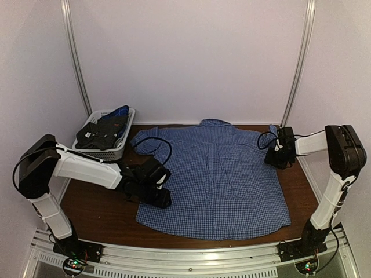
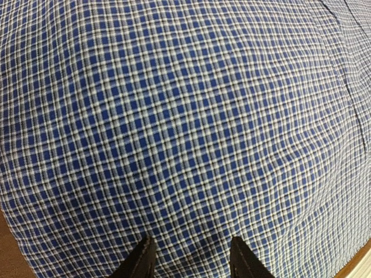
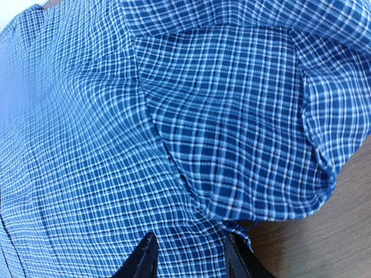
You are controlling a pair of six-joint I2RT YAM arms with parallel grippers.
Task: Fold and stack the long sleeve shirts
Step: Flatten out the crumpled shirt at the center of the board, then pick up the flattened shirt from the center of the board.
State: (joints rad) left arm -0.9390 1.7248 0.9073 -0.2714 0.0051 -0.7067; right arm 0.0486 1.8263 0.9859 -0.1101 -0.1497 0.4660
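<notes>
On bench [image 1: 98, 209]: one checked shirt [image 1: 214, 179], spread flat; left pincer [image 2: 194, 260] at shirt's left edge, right pincer [image 3: 188, 258] at its right sleeve seam, both spread. I'd pinch sleeve fabric only, then fold inward.

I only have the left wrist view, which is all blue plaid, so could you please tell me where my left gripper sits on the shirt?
Observer: The left gripper is at the left edge of the shirt, nearer the hem than the collar.
Operator: Thank you. Where is the right gripper?
Observer: The right gripper is at the shirt's far right corner, by the shoulder, over the folded-in sleeve.
Operator: Is anything else on the table?
Observer: A white basket holding dark clothes stands at the far left corner of the table.
</notes>
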